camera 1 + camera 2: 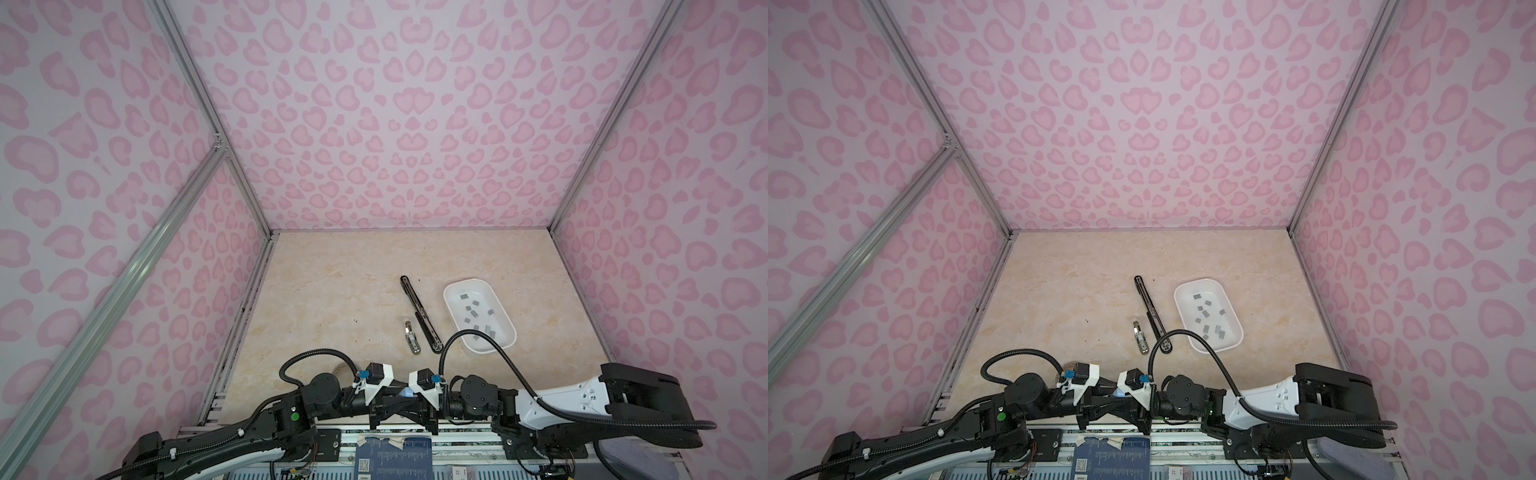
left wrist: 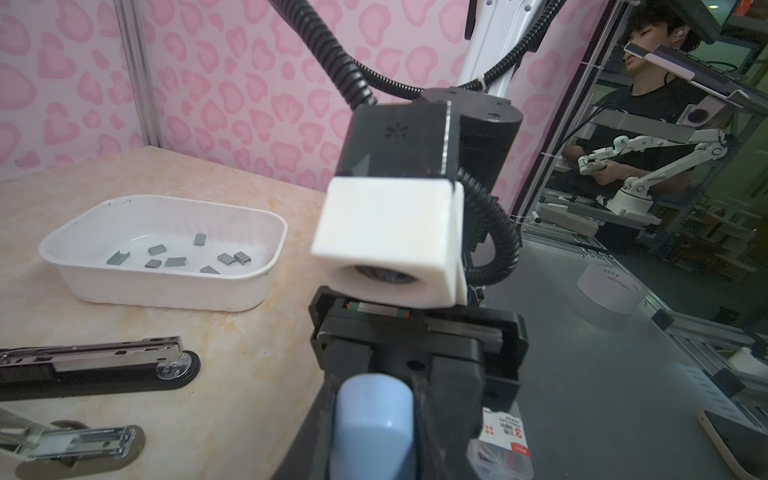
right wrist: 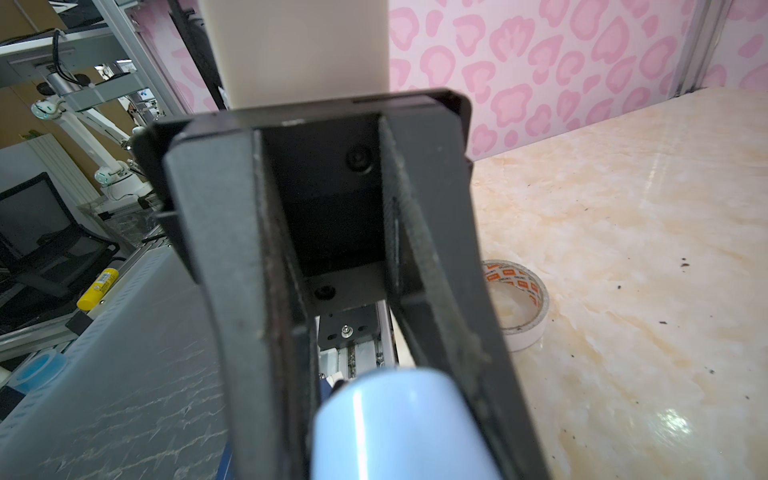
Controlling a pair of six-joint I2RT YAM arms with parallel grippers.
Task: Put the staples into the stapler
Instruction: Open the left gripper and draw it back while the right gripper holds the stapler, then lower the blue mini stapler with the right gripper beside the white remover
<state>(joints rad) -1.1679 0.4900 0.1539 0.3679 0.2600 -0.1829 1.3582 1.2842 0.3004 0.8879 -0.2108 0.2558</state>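
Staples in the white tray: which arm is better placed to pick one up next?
Right, probably: the tray of staples lies on the right arm's side; the left arm would reach across the black stapler.

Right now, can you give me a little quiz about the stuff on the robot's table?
1. True or false: the staples lie inside the white tray.
2. Fill the gap: in both top views the long black stapler lies ___ the small silver stapler and the white tray.
3. How many staplers lie on the table? A one, B two, C four.

Key: 1 true. 2 between. 3 B.
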